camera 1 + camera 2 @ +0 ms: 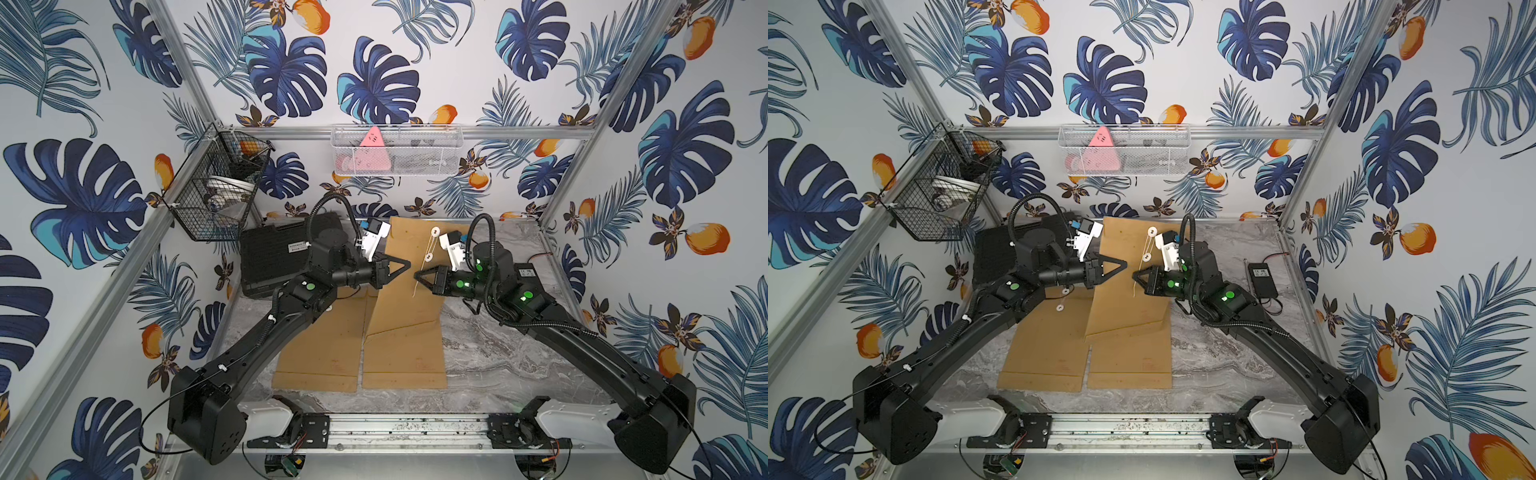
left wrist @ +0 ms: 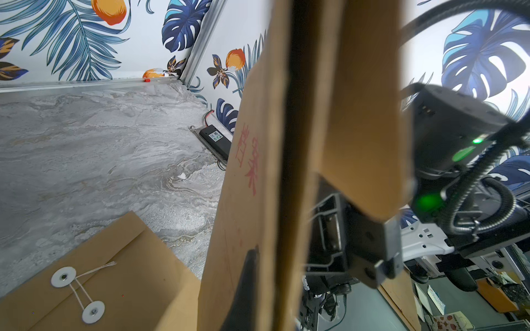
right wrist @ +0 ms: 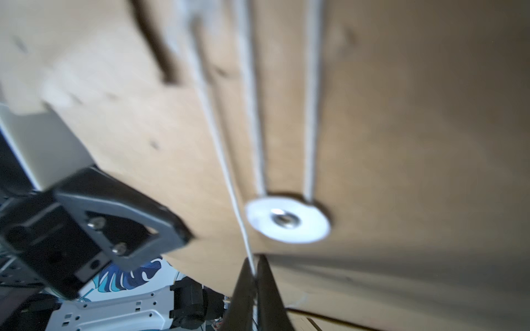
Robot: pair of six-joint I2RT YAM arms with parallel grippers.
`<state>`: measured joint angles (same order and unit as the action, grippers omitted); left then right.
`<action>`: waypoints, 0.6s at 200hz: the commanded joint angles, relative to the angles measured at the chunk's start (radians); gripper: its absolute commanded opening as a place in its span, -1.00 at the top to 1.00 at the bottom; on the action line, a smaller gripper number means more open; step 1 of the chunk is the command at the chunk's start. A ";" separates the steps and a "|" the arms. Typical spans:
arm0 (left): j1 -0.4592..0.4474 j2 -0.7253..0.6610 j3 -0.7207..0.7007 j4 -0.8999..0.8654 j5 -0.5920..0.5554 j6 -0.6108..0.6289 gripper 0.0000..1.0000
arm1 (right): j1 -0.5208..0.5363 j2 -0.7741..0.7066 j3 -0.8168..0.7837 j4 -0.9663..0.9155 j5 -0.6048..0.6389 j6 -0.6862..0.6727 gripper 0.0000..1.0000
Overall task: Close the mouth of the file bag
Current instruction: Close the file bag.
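Observation:
A brown file bag (image 1: 405, 307) (image 1: 1129, 307) is raised off the marble table while another lies flat below it. My left gripper (image 1: 409, 262) (image 1: 1126, 262) is shut on the raised bag's left edge; in the left wrist view one dark finger (image 2: 248, 275) lies against the paper and the other is hidden behind it. White string (image 1: 420, 277) runs between the two white discs (image 1: 435, 231) (image 3: 286, 219). A loose end of it passes into my right gripper (image 1: 415, 275) (image 3: 254, 268), which is shut on the string.
A third file bag (image 1: 324, 345) (image 2: 114, 272) lies flat to the left, its string wound round its discs. A black case (image 1: 278, 257) sits back left under a wire basket (image 1: 216, 187). A white mesh basket (image 1: 397, 149) hangs on the back wall. A power adapter (image 1: 1262, 278) lies at the right.

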<state>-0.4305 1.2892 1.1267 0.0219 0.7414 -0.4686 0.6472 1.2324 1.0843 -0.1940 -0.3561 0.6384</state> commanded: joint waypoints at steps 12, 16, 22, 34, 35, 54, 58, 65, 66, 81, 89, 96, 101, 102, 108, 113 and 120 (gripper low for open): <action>0.000 -0.004 0.018 0.033 0.033 -0.010 1.00 | 0.007 -0.008 -0.044 0.096 0.024 -0.007 0.73; 0.000 -0.004 0.019 0.033 0.033 -0.011 1.00 | 0.010 -0.010 -0.051 0.111 0.029 -0.006 0.73; 0.001 -0.003 0.019 0.033 0.033 -0.013 1.00 | 0.013 -0.015 -0.060 0.130 0.040 -0.007 0.73; 0.000 -0.004 0.021 0.033 0.037 -0.015 1.00 | 0.020 -0.023 -0.075 0.159 0.065 -0.010 0.73; 0.001 -0.004 0.021 0.033 0.036 -0.016 1.00 | 0.020 -0.024 -0.076 0.162 0.066 -0.010 0.73; 0.000 -0.004 0.023 0.033 0.036 -0.016 1.00 | 0.026 -0.030 -0.089 0.181 0.096 -0.023 0.75; 0.001 -0.003 0.022 0.032 0.037 -0.016 1.00 | 0.027 -0.030 -0.092 0.184 0.101 -0.025 0.75; 0.000 -0.003 0.023 0.033 0.037 -0.016 1.00 | 0.028 -0.030 -0.096 0.185 0.107 -0.026 0.77; 0.000 -0.003 0.023 0.032 0.036 -0.015 1.00 | 0.028 -0.030 -0.096 0.186 0.108 -0.028 0.78; 0.001 -0.003 0.022 0.031 0.037 -0.016 1.00 | 0.032 -0.029 -0.101 0.184 0.120 -0.031 0.87; 0.001 -0.002 0.021 0.029 0.035 -0.015 1.00 | 0.035 -0.032 -0.108 0.188 0.127 -0.032 0.93; 0.000 -0.004 0.021 0.027 0.033 -0.012 1.00 | 0.037 -0.036 -0.112 0.189 0.130 -0.030 0.98; 0.000 -0.006 0.020 0.025 0.032 -0.011 1.00 | 0.037 -0.039 -0.114 0.185 0.133 -0.028 1.00; 0.000 -0.006 0.020 0.024 0.032 -0.010 1.00 | 0.037 -0.040 -0.114 0.184 0.133 -0.029 1.00; 0.002 -0.006 0.021 0.017 0.030 -0.003 1.00 | 0.037 -0.045 -0.114 0.176 0.135 -0.031 1.00; 0.002 -0.007 0.023 0.008 0.028 0.005 1.00 | 0.037 -0.049 -0.115 0.168 0.137 -0.033 1.00; 0.005 -0.008 0.025 -0.002 0.025 0.014 1.00 | 0.037 -0.055 -0.116 0.154 0.141 -0.035 1.00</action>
<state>-0.4301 1.2884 1.1404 0.0208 0.7551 -0.4759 0.6819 1.1950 0.9707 -0.0616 -0.2470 0.6159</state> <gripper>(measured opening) 0.055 0.059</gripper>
